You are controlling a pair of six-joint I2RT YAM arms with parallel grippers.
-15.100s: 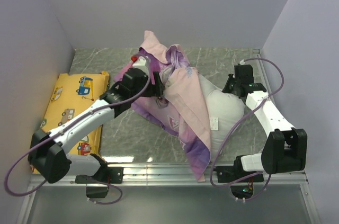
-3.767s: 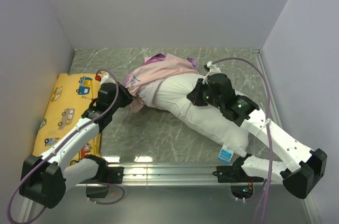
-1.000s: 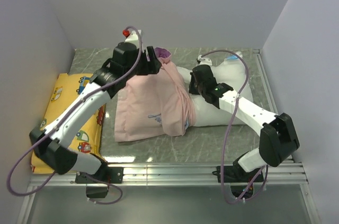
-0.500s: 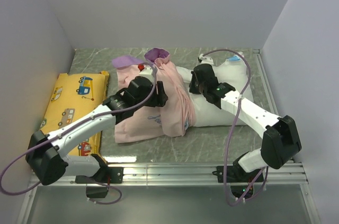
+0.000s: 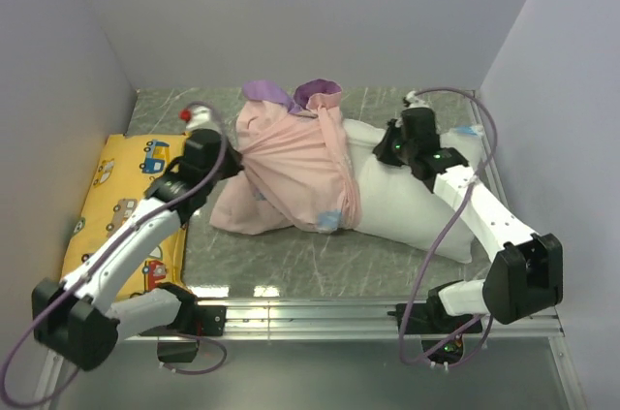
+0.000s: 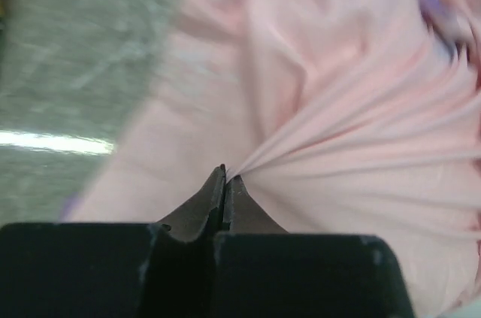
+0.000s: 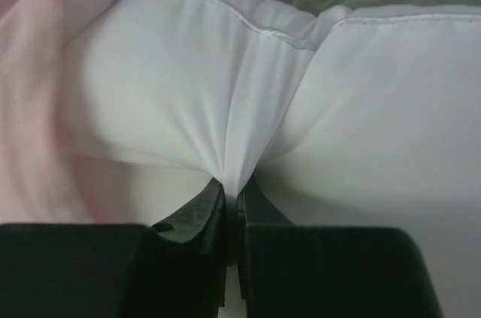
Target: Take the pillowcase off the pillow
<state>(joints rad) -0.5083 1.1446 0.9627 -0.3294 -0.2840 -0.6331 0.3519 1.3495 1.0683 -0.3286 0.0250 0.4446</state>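
Top cam: case (image 5: 291,173) lies mid-table, bunched up, pale pink inside showing. Two purple flaps at its far end, small blue-purple patch at the near edge. It covers the left end of the pillow (image 5: 412,206); the rest of the pillow sticks out bare white, slanting toward near right. Yellow cushion (image 5: 126,202) on the table (image 5: 291,269) at far left, apart from the case. From up here I can't make out either set of jaws, the wrists hide them.

L wrist cam fills that in: L gripper (image 6: 225,179) is clamped tight on a pinch of pink case. Folds fan out from the tips to the right, cloth taut. Grey table at upper left w/ a bright glare strip. Pic a bit blurred.

R wrist cam: R gripper (image 7: 231,192) is clenched on a fold of white pillow fabric, creases running up from the tips toward a stitched seam. Pink case on the left, touching the pillow; sliver of table along the top
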